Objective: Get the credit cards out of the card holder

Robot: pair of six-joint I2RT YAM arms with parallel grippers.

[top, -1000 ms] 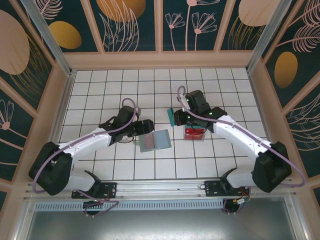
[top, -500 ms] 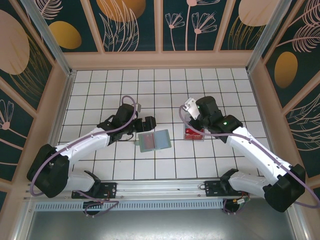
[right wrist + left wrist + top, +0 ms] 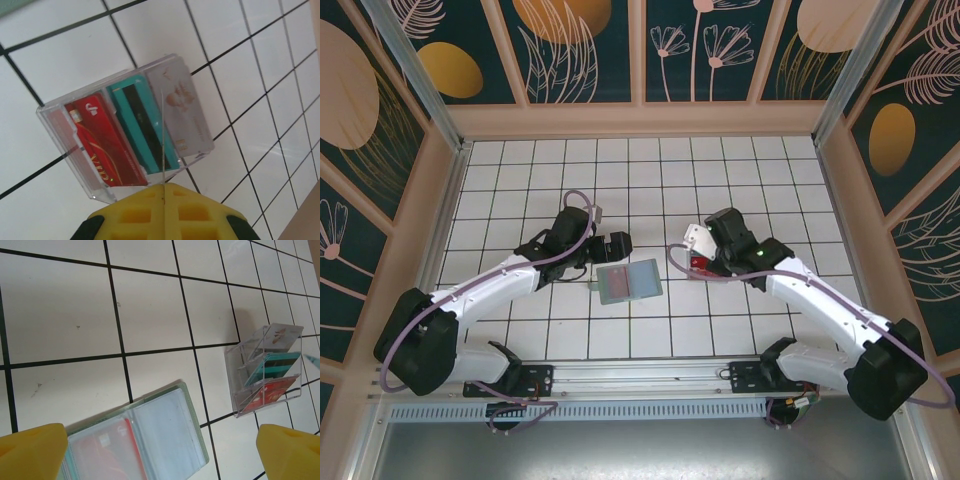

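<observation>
The left gripper (image 3: 617, 247) is spread wide just above the holder (image 3: 629, 282), which is laid open on the tiles. The right gripper (image 3: 163, 192) is clamped on a thin card (image 3: 695, 240), held above a clear box (image 3: 55, 117) of cards (image 3: 100, 145).

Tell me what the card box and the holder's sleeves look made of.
Card box: clear rigid plastic, likely acrylic; cards show through, edges glint. Card holder sleeves: thin glossy transparent film, probably vinyl; grey-green cover's material is unclear.
</observation>
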